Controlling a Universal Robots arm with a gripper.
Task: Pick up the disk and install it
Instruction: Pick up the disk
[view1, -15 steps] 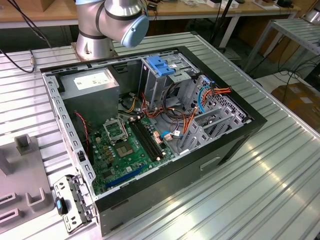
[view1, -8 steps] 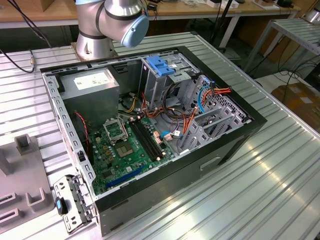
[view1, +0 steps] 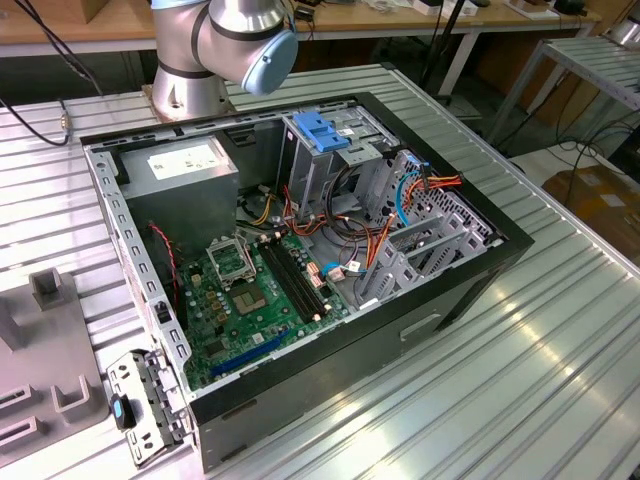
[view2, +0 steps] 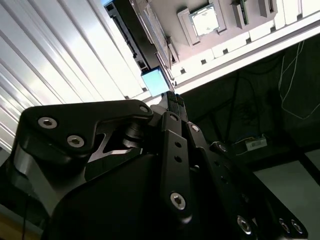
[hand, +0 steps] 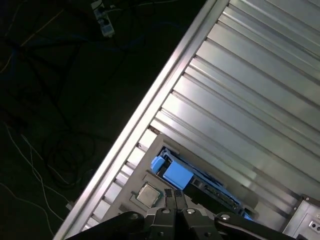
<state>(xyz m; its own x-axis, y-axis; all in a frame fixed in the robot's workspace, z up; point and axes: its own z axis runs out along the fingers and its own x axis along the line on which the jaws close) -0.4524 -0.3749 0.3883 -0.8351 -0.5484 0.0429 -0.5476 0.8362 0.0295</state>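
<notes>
In the first wrist view the disk (hand: 176, 175) sits in the grey holder on the ribbed metal table, its bright blue end tab nearest my fingertips and its dark body running away along blue rails. My gripper (hand: 174, 196) hangs a little above that end, fingertips pressed together and holding nothing. In the second wrist view the gripper (view2: 173, 97) stands shut just short of the disk's blue tab (view2: 156, 81).
A square processor chip (hand: 146, 195) rests in a light holder beside the disk, close to the table edge (hand: 150, 107); beyond it are dark floor and cables. The open computer case (view1: 470, 290) holds a metal cage topped by a light-blue latch plate (view1: 322, 130). Grey fixtures (view1: 50, 300) stand at the exterior view's left.
</notes>
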